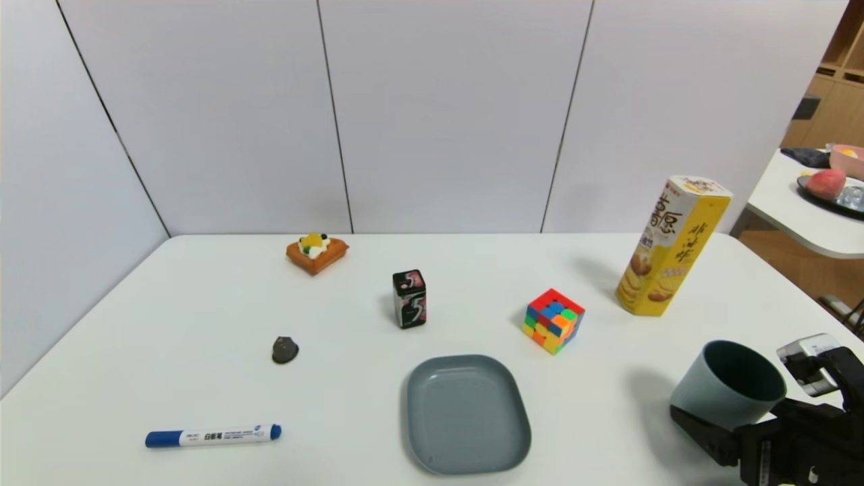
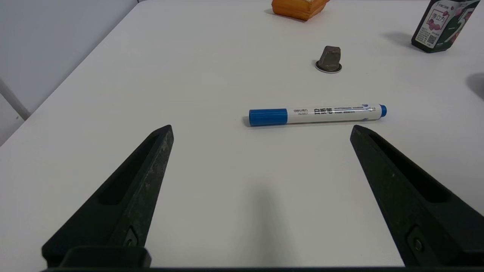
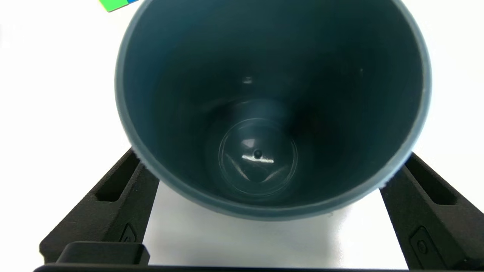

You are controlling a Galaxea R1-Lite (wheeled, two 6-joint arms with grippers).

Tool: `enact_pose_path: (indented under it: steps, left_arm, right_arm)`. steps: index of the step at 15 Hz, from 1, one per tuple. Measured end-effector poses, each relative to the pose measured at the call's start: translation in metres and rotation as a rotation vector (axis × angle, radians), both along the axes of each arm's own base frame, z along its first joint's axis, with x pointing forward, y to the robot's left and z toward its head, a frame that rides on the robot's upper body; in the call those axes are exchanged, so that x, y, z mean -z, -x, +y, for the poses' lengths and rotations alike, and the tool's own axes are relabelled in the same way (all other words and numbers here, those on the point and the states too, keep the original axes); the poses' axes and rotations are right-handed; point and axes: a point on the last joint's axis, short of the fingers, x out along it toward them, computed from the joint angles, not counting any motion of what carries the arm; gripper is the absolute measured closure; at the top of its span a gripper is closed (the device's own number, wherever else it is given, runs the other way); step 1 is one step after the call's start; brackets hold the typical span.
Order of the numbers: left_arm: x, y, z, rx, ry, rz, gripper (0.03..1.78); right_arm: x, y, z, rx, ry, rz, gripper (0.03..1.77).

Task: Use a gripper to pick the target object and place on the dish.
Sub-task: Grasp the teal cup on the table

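At your near right, the right gripper (image 1: pixel 725 418) has its two fingers spread wide on either side of the one cup (image 1: pixel 727 385); whether they press its wall, you cannot tell. The cup is upright, well apart from the one dish (image 1: pixel 466 413) near the table's (image 1: pixel 169 324) front edge. The left gripper (image 2: pixel 261 130) hangs released above one marker (image 1: pixel 212 435). Farther off, count one pebble (image 1: pixel 285 349), one cube (image 1: pixel 553 320), one gum box (image 1: pixel 409 298), one snack carton (image 1: pixel 671 246) and one pastry (image 1: pixel 316 252).
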Motion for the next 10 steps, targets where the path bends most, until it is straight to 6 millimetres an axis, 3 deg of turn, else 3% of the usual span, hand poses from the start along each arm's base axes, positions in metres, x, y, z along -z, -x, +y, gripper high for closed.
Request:
enact_pose_path:
  steps: [10]
  left_arm:
    - [0.0000,0.0000,0.0000,0.000,0.000,0.000,0.12]
  right_arm:
    - [-0.0009,-0.0023,-0.0018,0.017,-0.001,-0.005,0.09]
